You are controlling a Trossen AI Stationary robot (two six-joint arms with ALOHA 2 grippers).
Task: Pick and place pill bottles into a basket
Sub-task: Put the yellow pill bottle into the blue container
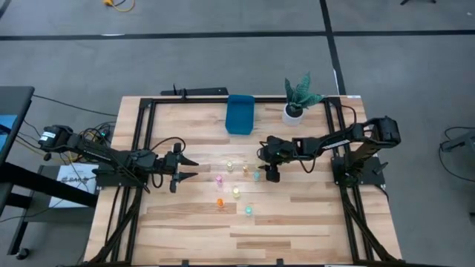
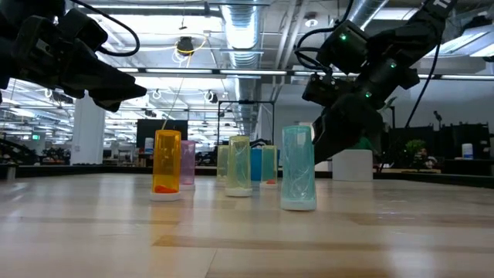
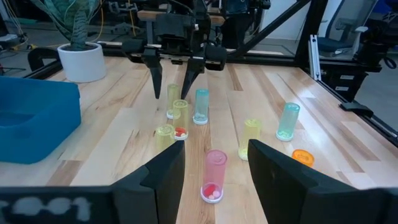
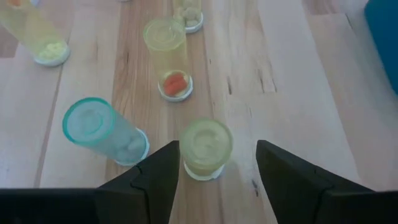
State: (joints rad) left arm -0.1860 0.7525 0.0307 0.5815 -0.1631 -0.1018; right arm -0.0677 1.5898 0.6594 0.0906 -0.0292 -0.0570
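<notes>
Several small translucent pill bottles stand upright on the wooden table point(image 1: 297, 222): pink point(image 3: 214, 173), orange point(image 2: 167, 164), teal point(image 4: 102, 129) and pale yellow point(image 3: 250, 138). My right gripper point(image 4: 217, 152) is open and slants down. Its fingers stand on either side of a pale yellow-green bottle point(image 4: 205, 144) without touching it; the left wrist view also shows this gripper point(image 3: 171, 93). My left gripper point(image 1: 191, 169) waits open at the table's left, short of the pink bottle. The blue basket point(image 1: 240, 113) stands at the far edge.
A potted plant in a white pot point(image 1: 295, 110) stands right of the basket. A yellow bottle with orange pills point(image 4: 168, 53) stands just beyond the bottle between my right fingers, and the teal bottle is close beside it. Black frame rails point(image 1: 141, 148) border the table.
</notes>
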